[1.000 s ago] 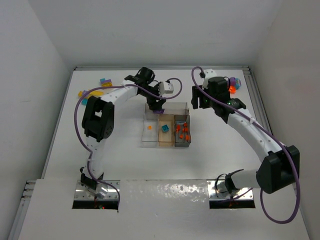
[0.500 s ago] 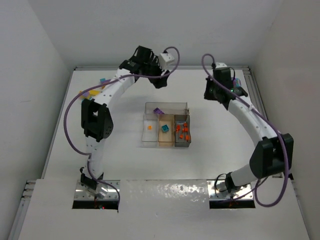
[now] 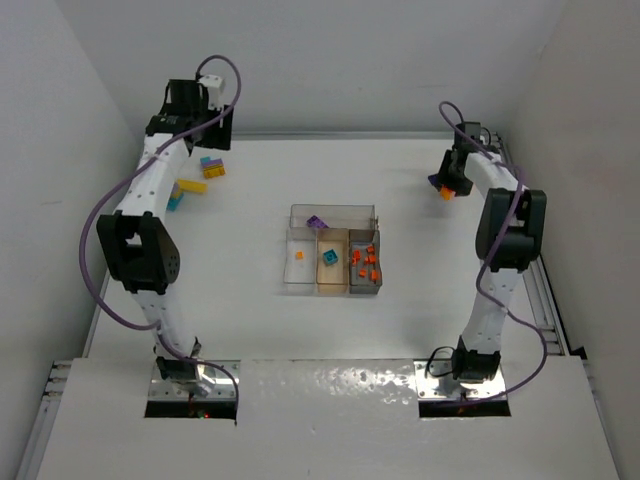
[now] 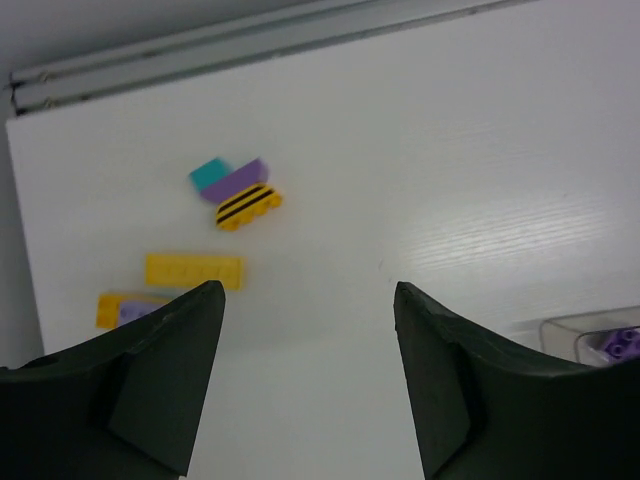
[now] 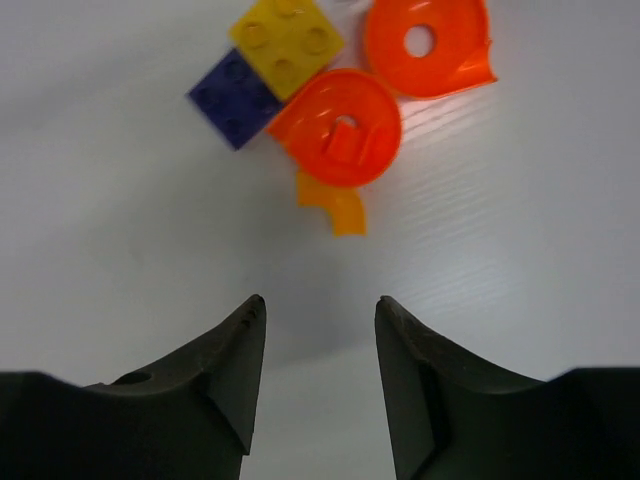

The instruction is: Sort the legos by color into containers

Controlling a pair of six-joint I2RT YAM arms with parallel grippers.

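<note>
Centring on one brick before closing is what counts here: the right pincer (image 5: 320, 310) hangs open and empty, with an orange bit (image 5: 337, 212) just ahead of its tips and right beside a round orange lego (image 5: 338, 128), so it should drop straight and nip only that bit. The left pincer (image 4: 307, 300), also open and empty, has a yellow bar (image 4: 194, 271) ahead to its left; the tray (image 4: 585, 335) lies to its right.
</note>
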